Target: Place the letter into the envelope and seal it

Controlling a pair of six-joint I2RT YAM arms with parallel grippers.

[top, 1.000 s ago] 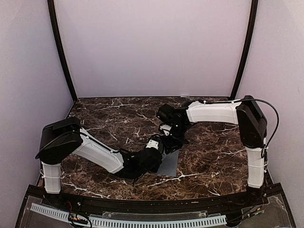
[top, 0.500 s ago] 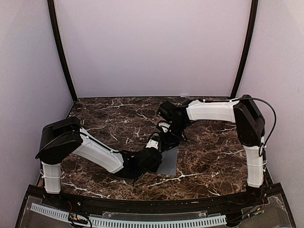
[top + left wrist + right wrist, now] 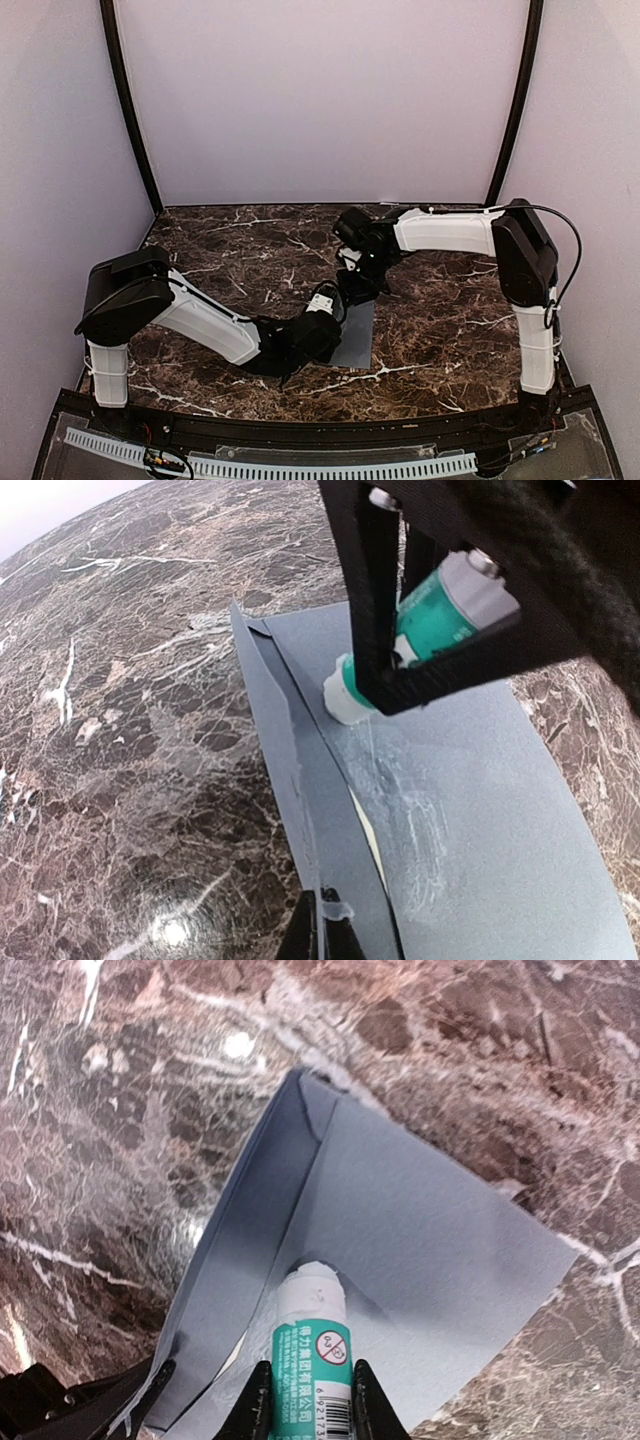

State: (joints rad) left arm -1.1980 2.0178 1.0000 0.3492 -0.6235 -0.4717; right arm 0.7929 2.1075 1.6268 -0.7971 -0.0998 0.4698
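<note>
Top external — marble tbl [image 3: 220, 250], lilac walls [image 3: 320, 100]

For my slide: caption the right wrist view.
Right end effector holds a glue stick against the grey envelope.

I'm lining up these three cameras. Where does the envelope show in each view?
Top external: the envelope is the grey patch just right of centre on the marble table.
Left wrist: it fills the lower right, flap raised along its left edge.
Right wrist: it spans the centre, flap raised at left.
Shared landmark: the marble; both wrist views also show the glue stick on the envelope.
</note>
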